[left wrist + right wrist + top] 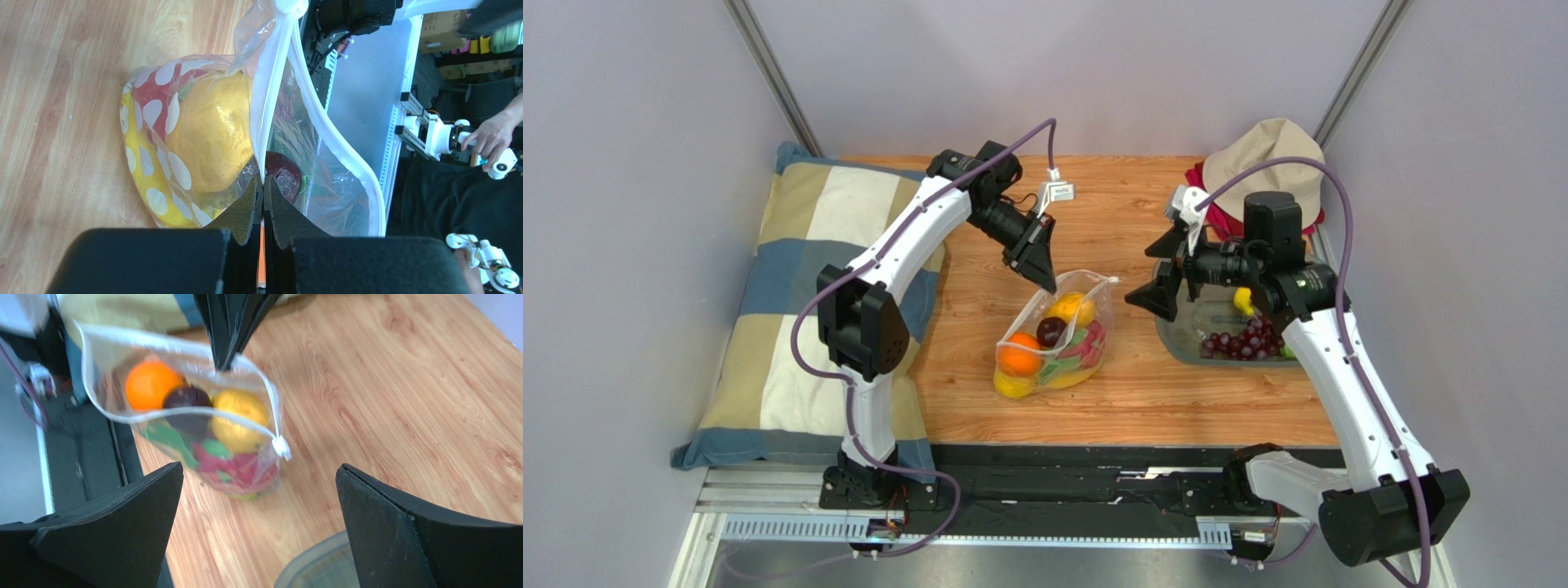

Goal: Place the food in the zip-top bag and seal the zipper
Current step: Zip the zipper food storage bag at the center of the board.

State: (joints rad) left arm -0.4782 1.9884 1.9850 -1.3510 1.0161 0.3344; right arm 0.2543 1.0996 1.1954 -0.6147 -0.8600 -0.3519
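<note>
Centrally on counter [1136, 392]: one bag [1053, 349], mouth open, holding one orange [1020, 355], one yellow fruit [1071, 306], one dark fruit [1052, 330]. One tray [1185, 337] holds grapes [1249, 339]. Left jaws pinch zipper [261, 122]; right jaws spread, empty.

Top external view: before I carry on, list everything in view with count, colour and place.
zip-top bag: 1, clear with white dots, table centre, mouth open
zipper: 1, white, bag mouth, unsealed
orange: 1, orange, in bag
yellow fruit: 1, yellow, in bag
dark round fruit: 1, purple, in bag
dragon fruit: 1, pink and green, in bag
banana: yellow, bag bottom, count unclear
grapes: 1 bunch, dark purple, in tray
small yellow fruit: 1, yellow, in tray
tray: 1, grey, right of bag
pillow: 1, blue, cream and tan check, left
hat: 1, beige, far right
left gripper: black, shut on zipper
right gripper: black, open, empty, beside tray
</note>
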